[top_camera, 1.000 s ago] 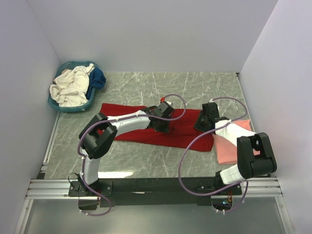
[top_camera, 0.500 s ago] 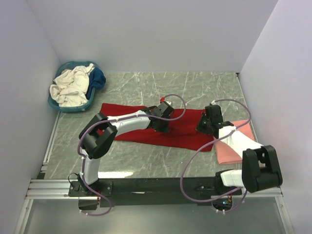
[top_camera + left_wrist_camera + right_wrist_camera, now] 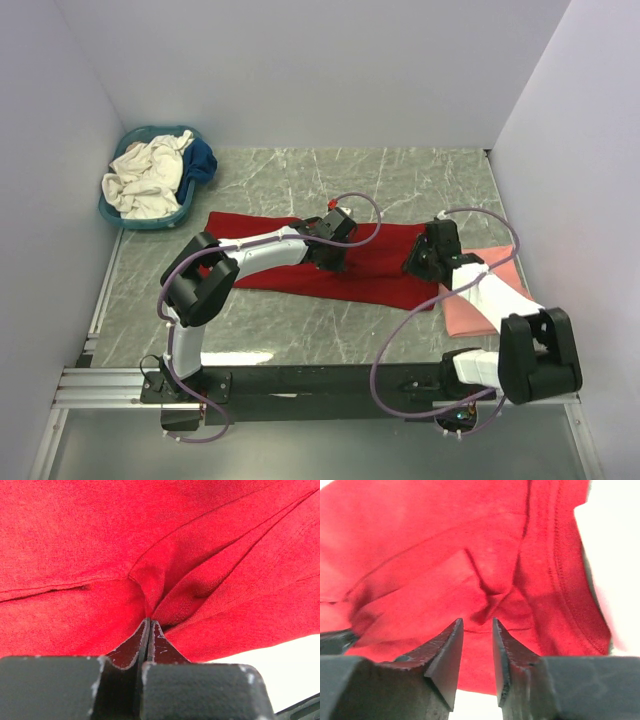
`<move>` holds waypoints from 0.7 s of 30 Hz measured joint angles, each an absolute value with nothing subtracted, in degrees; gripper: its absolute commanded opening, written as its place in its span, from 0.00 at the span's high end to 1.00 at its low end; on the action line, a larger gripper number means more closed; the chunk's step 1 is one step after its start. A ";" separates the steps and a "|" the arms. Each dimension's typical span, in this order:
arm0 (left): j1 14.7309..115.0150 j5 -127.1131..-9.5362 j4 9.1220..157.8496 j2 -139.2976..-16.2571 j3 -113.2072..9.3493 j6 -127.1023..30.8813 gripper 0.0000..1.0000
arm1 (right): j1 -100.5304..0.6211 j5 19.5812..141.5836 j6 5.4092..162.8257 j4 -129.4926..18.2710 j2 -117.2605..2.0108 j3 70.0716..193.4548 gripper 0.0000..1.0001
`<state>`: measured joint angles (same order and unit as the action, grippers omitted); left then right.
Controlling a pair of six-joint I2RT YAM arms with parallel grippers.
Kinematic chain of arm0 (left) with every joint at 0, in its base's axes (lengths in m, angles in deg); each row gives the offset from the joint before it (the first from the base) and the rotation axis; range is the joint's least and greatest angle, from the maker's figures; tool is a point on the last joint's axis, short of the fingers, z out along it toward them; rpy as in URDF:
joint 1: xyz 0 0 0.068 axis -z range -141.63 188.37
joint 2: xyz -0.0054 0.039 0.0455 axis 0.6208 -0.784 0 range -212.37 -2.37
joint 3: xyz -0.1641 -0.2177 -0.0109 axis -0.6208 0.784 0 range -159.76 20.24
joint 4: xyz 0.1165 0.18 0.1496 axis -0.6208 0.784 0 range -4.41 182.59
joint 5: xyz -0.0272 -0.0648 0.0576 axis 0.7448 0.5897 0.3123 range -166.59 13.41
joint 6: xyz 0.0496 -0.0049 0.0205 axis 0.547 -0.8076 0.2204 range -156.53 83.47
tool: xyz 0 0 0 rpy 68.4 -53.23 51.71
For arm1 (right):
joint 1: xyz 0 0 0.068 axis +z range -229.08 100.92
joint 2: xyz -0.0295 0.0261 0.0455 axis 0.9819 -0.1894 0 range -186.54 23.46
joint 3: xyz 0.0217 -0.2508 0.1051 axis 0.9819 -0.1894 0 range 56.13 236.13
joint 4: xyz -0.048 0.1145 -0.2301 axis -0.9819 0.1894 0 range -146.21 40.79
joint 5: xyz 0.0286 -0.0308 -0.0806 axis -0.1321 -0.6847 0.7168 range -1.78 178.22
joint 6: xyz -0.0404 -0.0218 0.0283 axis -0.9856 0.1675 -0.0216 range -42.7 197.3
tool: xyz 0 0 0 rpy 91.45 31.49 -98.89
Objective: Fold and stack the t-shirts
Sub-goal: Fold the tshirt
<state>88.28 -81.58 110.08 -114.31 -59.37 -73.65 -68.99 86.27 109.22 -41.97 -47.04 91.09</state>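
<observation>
Left end effector pinching red shirt, right end effector parted over it

The top camera looks down on the whole table, while both wrist cameras face the red shirt very closely.

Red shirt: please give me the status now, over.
Left fingers shut, pinching the red shirt. Right fingers open, close over its right end. Pink shirt beside it, nothing blocking.
</observation>
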 measured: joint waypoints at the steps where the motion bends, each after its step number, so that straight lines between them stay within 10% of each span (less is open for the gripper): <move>1: 88.28 -81.58 110.08 -114.31 -59.37 -73.65 0.99 | -69.21 86.25 109.16 -41.79 -47.98 91.35 0.61; 21: 88.33 -81.58 110.19 -114.31 -59.40 -73.63 0.99 | -69.91 84.23 109.38 -43.63 -54.74 93.01 0.66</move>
<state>88.33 -81.58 110.19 -114.31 -59.40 -73.63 -69.91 84.23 109.38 -43.63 -54.74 93.01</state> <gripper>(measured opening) 0.013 0.347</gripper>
